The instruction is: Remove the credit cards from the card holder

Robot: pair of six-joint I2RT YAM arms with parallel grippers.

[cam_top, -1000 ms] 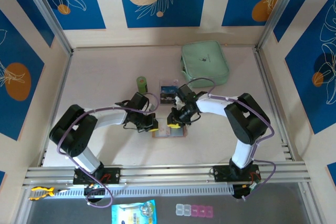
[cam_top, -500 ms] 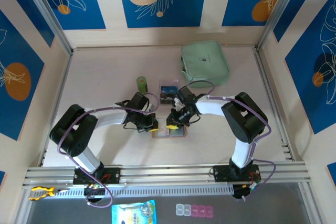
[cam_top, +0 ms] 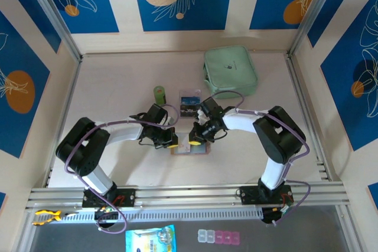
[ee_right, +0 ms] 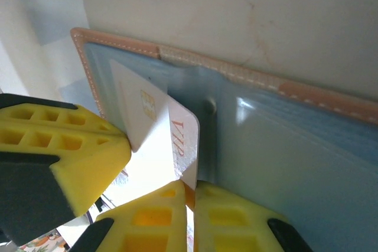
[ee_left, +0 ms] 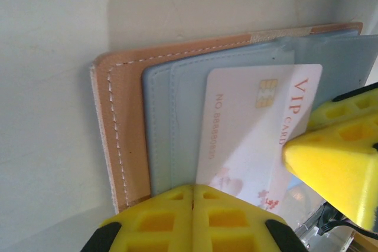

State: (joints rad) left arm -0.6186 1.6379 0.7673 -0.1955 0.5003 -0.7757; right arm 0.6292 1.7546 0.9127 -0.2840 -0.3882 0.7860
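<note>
On the left, my left gripper (ee_left: 193,194) has its yellow fingers pressed together with nothing between them. The tips are down at the near edge of the card holder (ee_left: 115,134), which I judge pins it to the table (ee_left: 53,39). The holder lies open and flat at mid-table, between my two grippers. It is tan leather with pale stitching round the rim and layered blue-grey clear pockets inside. Across its left half sits the VIP card (ee_left: 248,122), white with a gold chip, a printed number and orange lettering, and it lies tilted against the pocket edges. I cannot tell how much of it is tucked in. Moving right, my right gripper (ee_right: 190,196) is closing on that card, with its thin edge between the pads. By my reckoning the job is partway: one card is about to be gripped, still in the holder, and it has yet to be drawn out and set down. From the right wrist the right-hand pockets look empty, though glare makes that uncertain. In the overhead view, a small clear box (cam_top: 190,101) just behind the holder contains something blue and dark, too small to call.
</note>
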